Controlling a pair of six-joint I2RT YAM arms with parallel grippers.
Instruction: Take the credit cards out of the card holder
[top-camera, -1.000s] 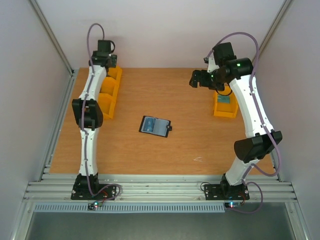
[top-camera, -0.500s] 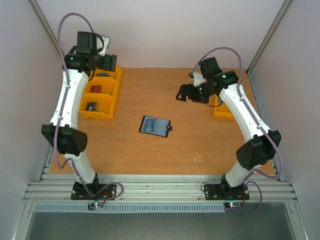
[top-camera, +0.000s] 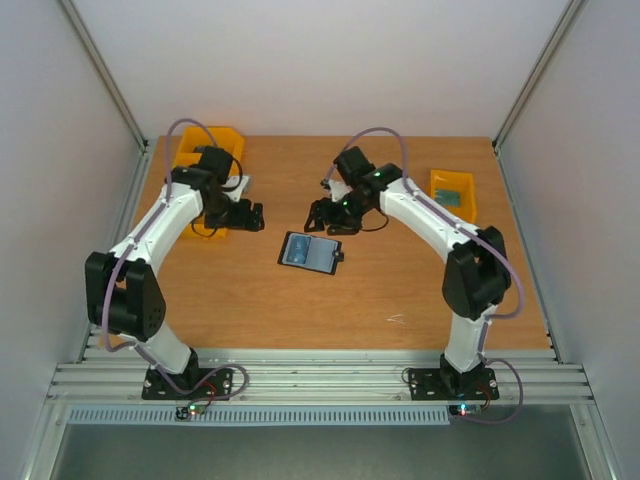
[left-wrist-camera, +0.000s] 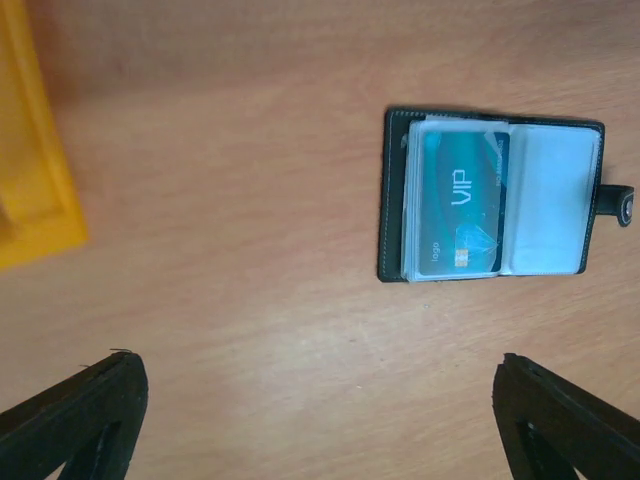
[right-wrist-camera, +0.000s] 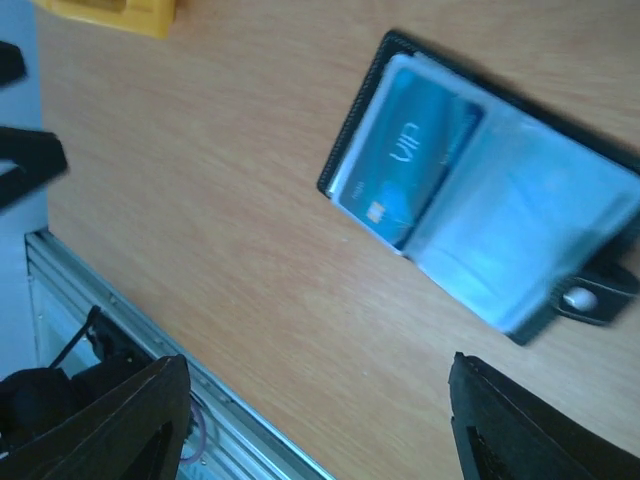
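The card holder (top-camera: 311, 252) lies open and flat in the middle of the table, black-edged, with its snap tab (left-wrist-camera: 625, 205) on one side. A teal credit card (left-wrist-camera: 455, 205) printed "VIP" sits in its left clear sleeve, and the other panel looks pale. My left gripper (top-camera: 245, 215) hovers left of the holder, open (left-wrist-camera: 320, 425), with bare wood between its fingers. My right gripper (top-camera: 325, 218) hangs just behind the holder, also open (right-wrist-camera: 320, 425) and empty. From the right wrist, the holder (right-wrist-camera: 500, 215) and card (right-wrist-camera: 405, 165) appear blurred.
A row of yellow bins (top-camera: 205, 150) stands at the back left, its edge (left-wrist-camera: 30, 150) close to my left gripper. A single yellow bin (top-camera: 452, 190) sits at the back right. The table's near edge and metal rail (right-wrist-camera: 120, 320) show in the right wrist view.
Both arms have swung from the yellow bins in to the middle, and now flank the card holder. The holder has not moved.
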